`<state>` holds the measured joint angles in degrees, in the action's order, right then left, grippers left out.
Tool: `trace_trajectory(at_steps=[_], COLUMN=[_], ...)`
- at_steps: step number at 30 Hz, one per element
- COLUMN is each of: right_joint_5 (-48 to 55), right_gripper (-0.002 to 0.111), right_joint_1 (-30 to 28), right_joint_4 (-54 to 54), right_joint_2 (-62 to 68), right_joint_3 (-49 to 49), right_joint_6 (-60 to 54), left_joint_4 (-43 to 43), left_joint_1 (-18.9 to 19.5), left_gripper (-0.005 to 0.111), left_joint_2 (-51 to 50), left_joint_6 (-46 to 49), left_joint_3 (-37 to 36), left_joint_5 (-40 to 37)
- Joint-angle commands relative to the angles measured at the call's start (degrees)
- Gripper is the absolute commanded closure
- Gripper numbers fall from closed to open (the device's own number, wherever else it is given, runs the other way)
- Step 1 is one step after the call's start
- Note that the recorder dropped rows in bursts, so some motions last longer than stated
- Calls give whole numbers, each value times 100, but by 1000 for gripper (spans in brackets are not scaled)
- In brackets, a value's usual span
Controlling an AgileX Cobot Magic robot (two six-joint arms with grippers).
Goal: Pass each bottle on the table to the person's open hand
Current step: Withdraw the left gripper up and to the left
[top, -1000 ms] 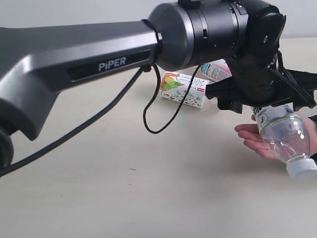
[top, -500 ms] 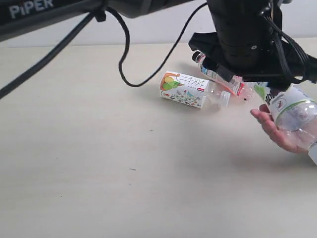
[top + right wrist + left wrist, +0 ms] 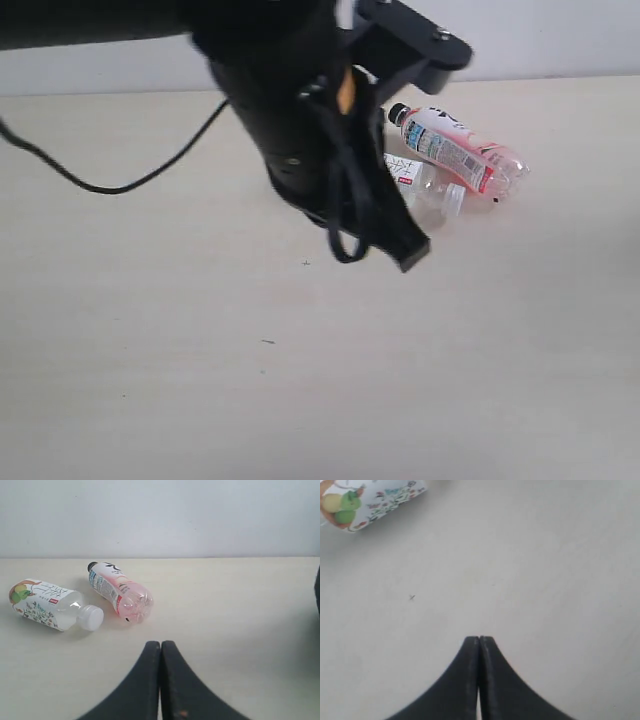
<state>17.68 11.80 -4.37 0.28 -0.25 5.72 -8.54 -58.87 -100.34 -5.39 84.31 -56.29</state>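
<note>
Left gripper [image 3: 479, 645]: jaws pressed together, nothing between them, hanging over bare desk [image 3: 150, 350]. A second ago it held a clear green-labelled bottle over the person's hand at the right edge. Half a second ago that bottle lay in the palm. Now the hand and that bottle are both out of view, and the left arm [image 3: 290, 120] has swung back toward the middle.

Right gripper [image 3: 160, 647]: also closed and empty, well above the desk on the near side.

Remaining on the desk, far and right of centre:
- fruit-label bottle [image 3: 50, 611], on its side, white cap;
- peach bottle [image 3: 117, 591], on its side, black cap, just beyond it. Whether they touch, cannot tell.

Judgement: one handover looks complete and two bottles remain. The fruit-label bottle lies nearest the left gripper, so it is the likely next pick. No hand in view to receive it yet.
</note>
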Motion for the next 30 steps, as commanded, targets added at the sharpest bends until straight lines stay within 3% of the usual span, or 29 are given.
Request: trace_trajectory(at_steps=[1,9,14,30], right_joint_5=[-23,-23,-23,-66], right_gripper=[108,108,108,108], right_joint_1=[-13,-13,-13,-13], right_joint_4=[-3,-3,-3,-3], right_joint_2=[-28,-28,-28,-28], right_joint_3=[25,25,25,25], right_joint_6=[-3,-3,-3,-3], left_joint_4=[-110,-74,-74,-74], left_joint_1=[417,1263,1566,1579], left_gripper=[107,107,107,107], left_joint_2=[1013,2783,3559,3996], left_joint_6=[27,-147,-538,-754], left_joint_3=[-1053,-2839,-3599,-3677], left_joint_5=[802,2552,3357,2813])
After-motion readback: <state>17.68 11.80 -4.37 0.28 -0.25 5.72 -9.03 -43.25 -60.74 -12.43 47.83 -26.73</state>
